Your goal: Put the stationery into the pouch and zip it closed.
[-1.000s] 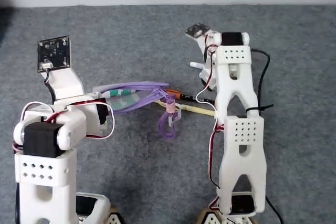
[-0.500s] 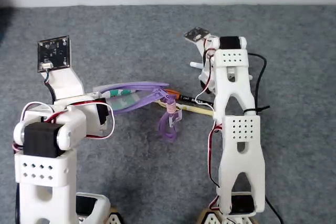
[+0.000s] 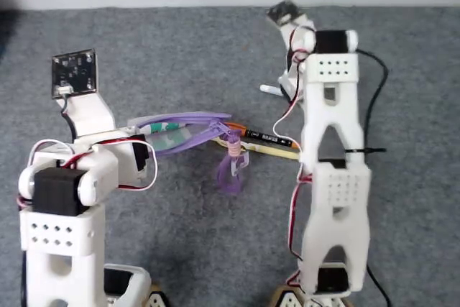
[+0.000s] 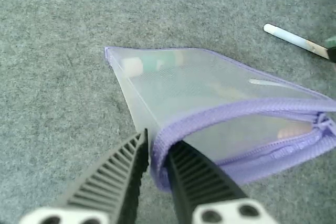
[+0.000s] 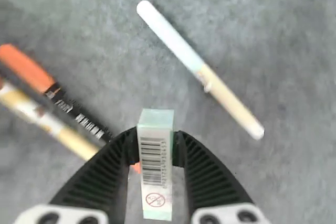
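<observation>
Holds a block (image 5: 155, 169) clamped in the right tool (image 5: 155, 136), white pen (image 5: 197, 66) beyond its tips; pinches the pouch (image 4: 210, 93) edge in the left tool (image 4: 156, 145). Hides the block's base between fingers.

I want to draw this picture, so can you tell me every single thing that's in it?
pouch: one, see-through purple, mid-table
strap: one, purple loop, at the pouch's end
black pen: one, black with orange cap, by the pouch's end
yellow pen: one, pale yellow, beside the black pen
white pen: one, white and beige, apart from the others
small box: one, pale green, held up
table: one, grey
left arm, right arm: white, side by side
left gripper: black, shut on the pouch's edge
right gripper: black, shut on the small box
</observation>
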